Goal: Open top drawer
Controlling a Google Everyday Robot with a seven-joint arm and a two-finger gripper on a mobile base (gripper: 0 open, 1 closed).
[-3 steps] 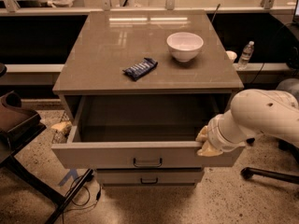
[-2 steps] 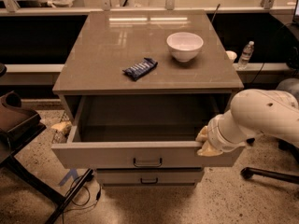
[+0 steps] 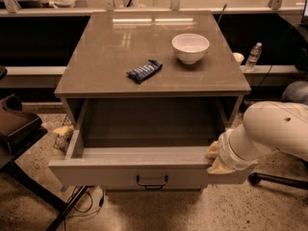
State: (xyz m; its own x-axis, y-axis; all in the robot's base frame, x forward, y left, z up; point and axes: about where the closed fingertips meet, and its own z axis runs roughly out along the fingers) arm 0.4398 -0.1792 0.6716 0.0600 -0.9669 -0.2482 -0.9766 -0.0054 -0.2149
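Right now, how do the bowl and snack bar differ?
The bowl is white and round; the snack bar is dark blue and long. The bowl stands upright; the snack bar lies flat. Both rest on the cabinet top. The gripper is at the right front corner of the top drawer.

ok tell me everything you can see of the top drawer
The top drawer is pulled well out from under the cabinet top, sitting level. Its flat pale grey-beige front carries a small dark loop handle at centre; the inside is plain grey. The gripper sits at the right end of the front's top edge, touching it.
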